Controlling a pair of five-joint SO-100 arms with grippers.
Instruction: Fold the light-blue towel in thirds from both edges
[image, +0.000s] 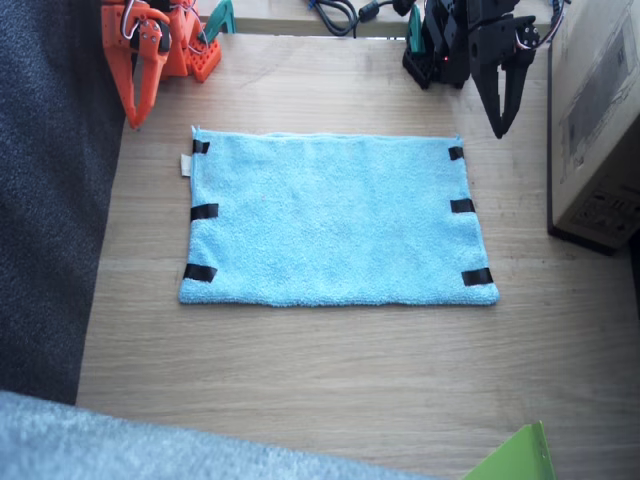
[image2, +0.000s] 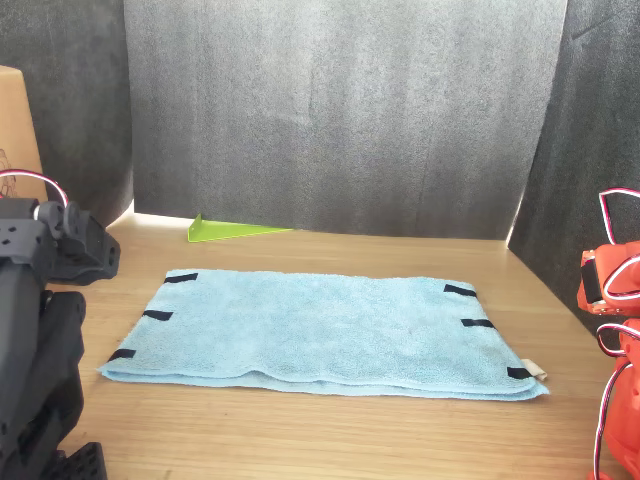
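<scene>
Jaws on both grippers look pressed together, holding nothing, tips pointing down. We see the table (image: 330, 380) with the towel (image: 335, 220) spread flat at centre, nothing on it. Left gripper (image: 500, 125) hangs at 1 o'clock off the towel, right gripper (image: 133, 115) at 11, both clear of it. Tape strips (image: 204, 211) mark both short edges; white tag (image: 185, 165) at 10.

Light-blue towel (image: 335, 220): sky-blue terry, plain. Edges (image: 200, 212): three black tape strips each; small white tag (image: 185, 165). Table (image: 330, 370): light wood grain. Right arm (image: 140, 50): orange. Left arm (image: 480, 45): black. Backdrop (image2: 330, 110): dark grey fuzzy fabric. Wedge (image2: 230, 231): lime green. Cardboard box (image: 600, 110): tan.
</scene>
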